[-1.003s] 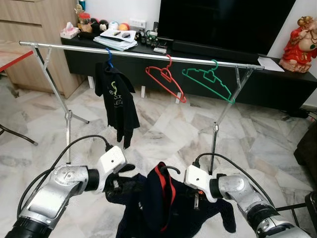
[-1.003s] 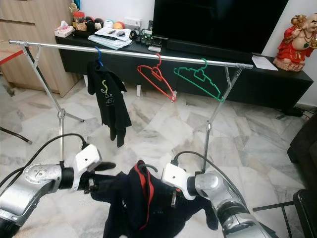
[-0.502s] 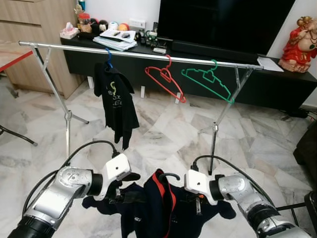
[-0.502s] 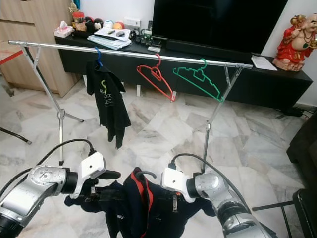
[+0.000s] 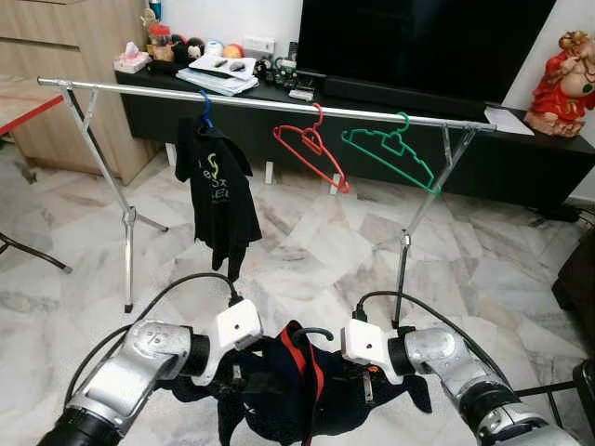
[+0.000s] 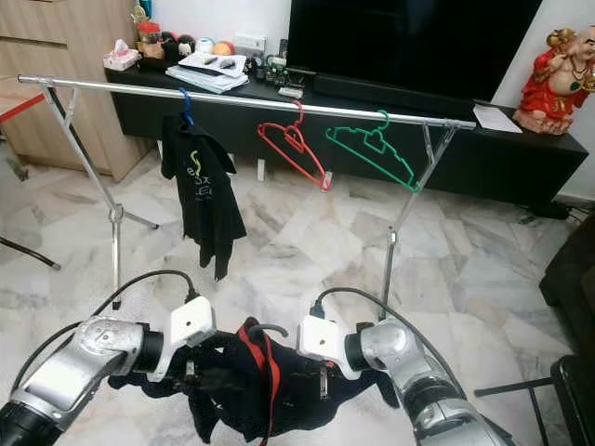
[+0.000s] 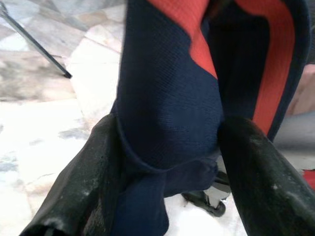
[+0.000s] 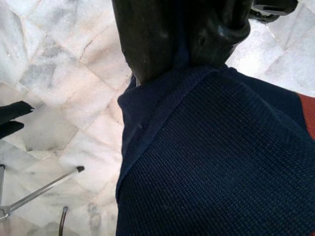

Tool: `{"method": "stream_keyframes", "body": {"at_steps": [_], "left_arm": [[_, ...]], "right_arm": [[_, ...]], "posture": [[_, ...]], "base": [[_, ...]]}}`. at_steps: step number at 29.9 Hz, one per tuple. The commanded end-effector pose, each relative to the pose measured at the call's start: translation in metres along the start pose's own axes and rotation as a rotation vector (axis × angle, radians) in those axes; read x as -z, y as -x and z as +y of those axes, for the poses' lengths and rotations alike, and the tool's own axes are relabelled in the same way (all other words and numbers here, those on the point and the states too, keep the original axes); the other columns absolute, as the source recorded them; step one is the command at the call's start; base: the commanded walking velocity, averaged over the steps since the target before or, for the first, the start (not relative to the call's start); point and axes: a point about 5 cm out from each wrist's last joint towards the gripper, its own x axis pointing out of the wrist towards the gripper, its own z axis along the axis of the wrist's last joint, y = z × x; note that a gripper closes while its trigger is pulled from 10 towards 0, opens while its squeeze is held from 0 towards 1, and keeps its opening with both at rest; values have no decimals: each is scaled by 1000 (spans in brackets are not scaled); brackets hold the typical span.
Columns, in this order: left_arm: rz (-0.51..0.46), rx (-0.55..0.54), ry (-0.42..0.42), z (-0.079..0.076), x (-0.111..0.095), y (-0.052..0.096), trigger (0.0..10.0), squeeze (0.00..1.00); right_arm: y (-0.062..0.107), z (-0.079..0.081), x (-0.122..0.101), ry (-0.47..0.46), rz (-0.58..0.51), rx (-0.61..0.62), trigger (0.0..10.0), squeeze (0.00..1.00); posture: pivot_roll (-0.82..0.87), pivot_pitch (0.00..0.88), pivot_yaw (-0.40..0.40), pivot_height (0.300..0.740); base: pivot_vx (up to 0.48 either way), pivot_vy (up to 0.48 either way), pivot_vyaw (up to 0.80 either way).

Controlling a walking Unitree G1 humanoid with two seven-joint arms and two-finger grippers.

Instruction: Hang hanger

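A navy garment with red trim (image 5: 284, 395) sits on a hanger whose black hook (image 5: 312, 332) sticks up between my two arms, low over the floor. My left gripper (image 5: 232, 379) is open around the cloth at its left side; the left wrist view has navy fabric (image 7: 167, 113) loose between the spread black fingers (image 7: 88, 182). On the garment's right side my right gripper (image 5: 368, 383) is shut on it, fingers (image 8: 147, 34) clamped on the weave (image 8: 221, 157). The silver rail (image 5: 260, 102) runs across well above and beyond.
On the rail hang a black shirt on a blue hanger (image 5: 218, 190), a red hanger (image 5: 313, 149) and a green hanger (image 5: 395, 153). The rack's legs (image 5: 127, 251) stand on marble floor. Behind are a black TV console (image 5: 521, 158) and a red statue (image 5: 562, 79).
My left gripper has moved right, toward the right gripper. The garment between them is about as wide as before, and its sleeves are still spread.
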Motion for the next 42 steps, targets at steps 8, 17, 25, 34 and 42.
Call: {"method": "stream_keyframes", "body": {"at_steps": [8,17,25,34,42], "left_arm": [[13,20,-11,-3,3,-10,10000,0],[-18,-1,-12,-2,3,-14,10000,0],[-47,26,2,-6,2,-22,10000,0],[-61,29,7,-6,1,-22,0,0],[-68,32,8,-6,0,-23,0,0]], "right_arm": [[5,-12,-15,49,-57,37,0,0],[3,-13,-19,53,-71,47,0,0],[4,-14,-21,50,-87,48,0,0],[5,-16,-22,47,-91,56,0,0],[5,-18,-23,47,-93,74,0,0]], "posture": [[133,12,-97,740],[133,12,-97,740],[129,15,-96,740],[130,28,-99,740],[132,35,-101,740]], "base": [[0,0,0],[0,0,0],[0,0,0],[0,0,0],[0,0,0]]}}
